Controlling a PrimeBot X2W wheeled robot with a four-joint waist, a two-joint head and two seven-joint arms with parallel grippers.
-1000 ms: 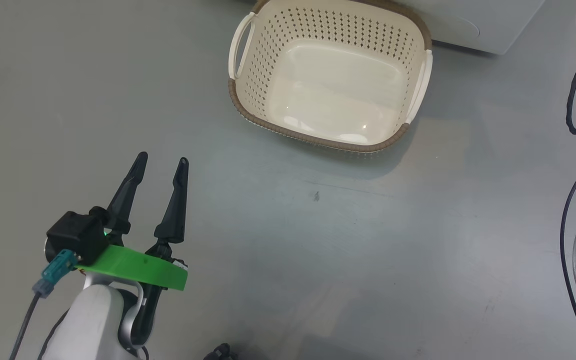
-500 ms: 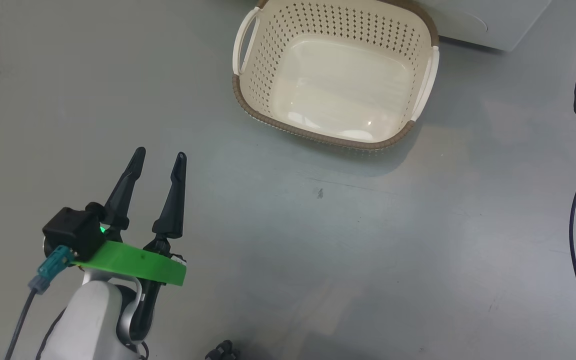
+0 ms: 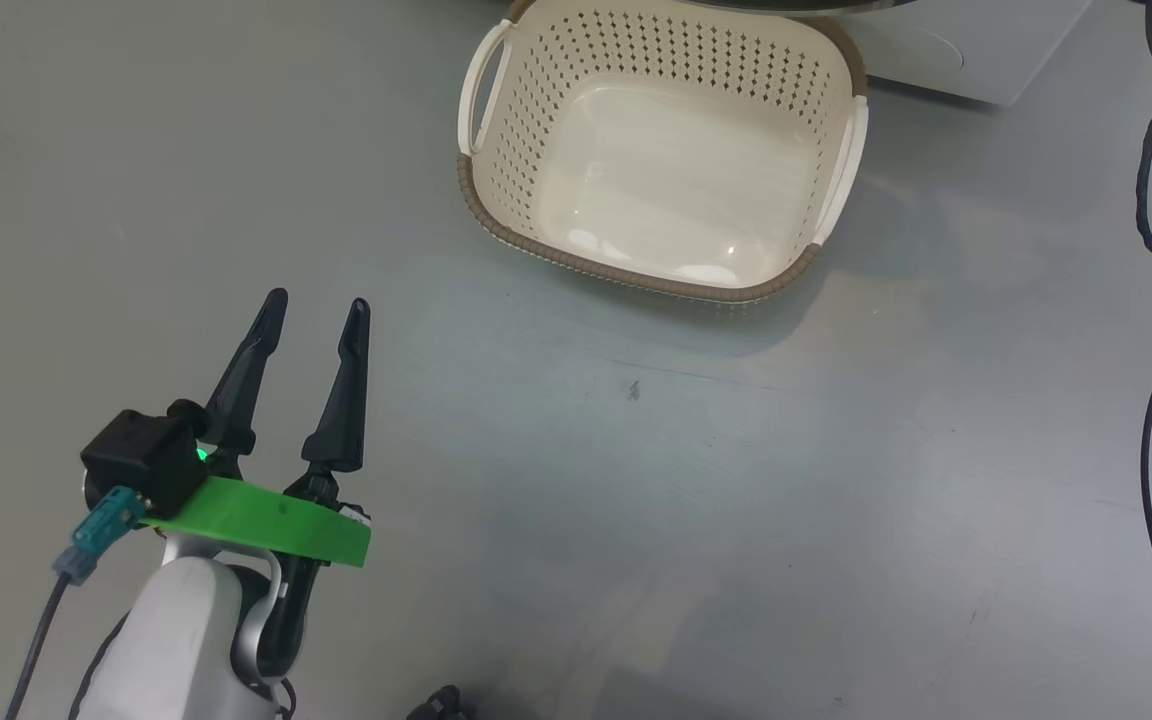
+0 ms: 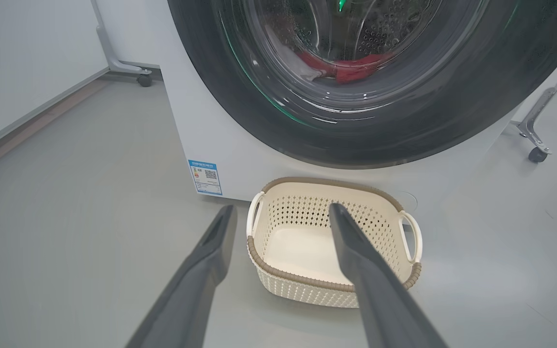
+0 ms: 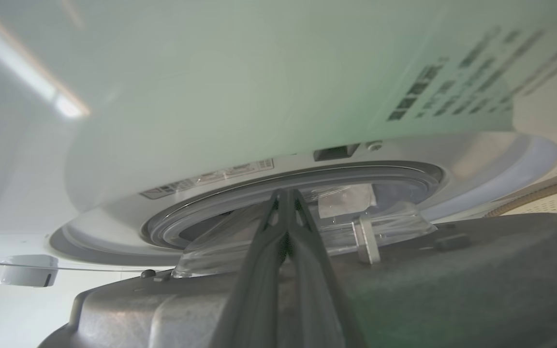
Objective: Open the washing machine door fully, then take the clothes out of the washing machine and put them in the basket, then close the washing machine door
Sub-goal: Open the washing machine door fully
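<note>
Left wrist view: left fingers point(image 4: 206, 270) are hanging wide and empty, facing the basket point(image 4: 298, 290) before the washing machine point(image 4: 240, 145). Clothes point(image 4: 356, 67) are lying in its drum point(image 4: 389, 34); right fingers point(image 5: 285, 227), pressed together, are reaching behind the door point(image 5: 452, 270).

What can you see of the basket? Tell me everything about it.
The basket is small, cream, plastic-looking and rounded-rectangular, with perforated walls, a smooth glossy bottom, a brown woven-look rim and two white side handles. It stands upright and empty on the grey floor, close in front of the washing machine; whether the two touch cannot be told.
</note>
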